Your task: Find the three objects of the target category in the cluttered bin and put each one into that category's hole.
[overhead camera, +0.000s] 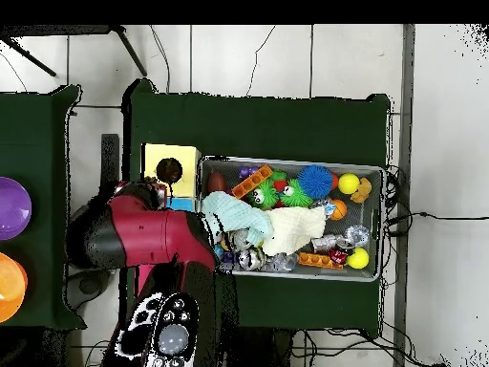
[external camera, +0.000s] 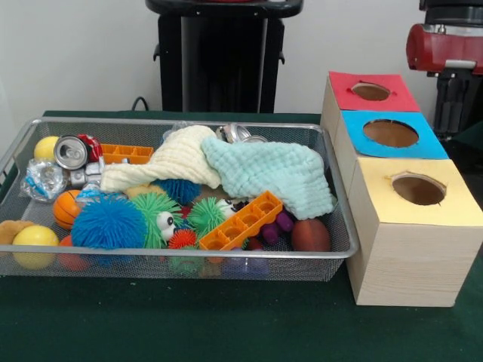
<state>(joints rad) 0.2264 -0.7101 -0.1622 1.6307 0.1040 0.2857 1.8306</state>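
Note:
The wire mesh bin (external camera: 173,255) stands on the green table and is full of clutter; it also shows in the overhead view (overhead camera: 384,225). No knotted cloth or rope toy shows plainly. A cream cloth (external camera: 177,160) and a mint cloth (external camera: 272,173) cover the middle of the bin. Three wooden boxes stand right of the bin, each with a round hole: red top (external camera: 400,96), blue top (external camera: 423,147), yellow top (external camera: 381,204). The red arm (overhead camera: 143,234) hangs over the boxes. The gripper (external camera: 455,105) is a dark shape right of the blue box, with its lower end in view.
In the bin lie a blue spiky ball (external camera: 109,222), green spiky balls (external camera: 151,211), an orange plastic tray (external camera: 241,221), a can (external camera: 71,151), a yellow ball (external camera: 34,240), a small basketball (external camera: 66,209) and a brown football (external camera: 310,235). The robot's pedestal (external camera: 223,60) stands behind.

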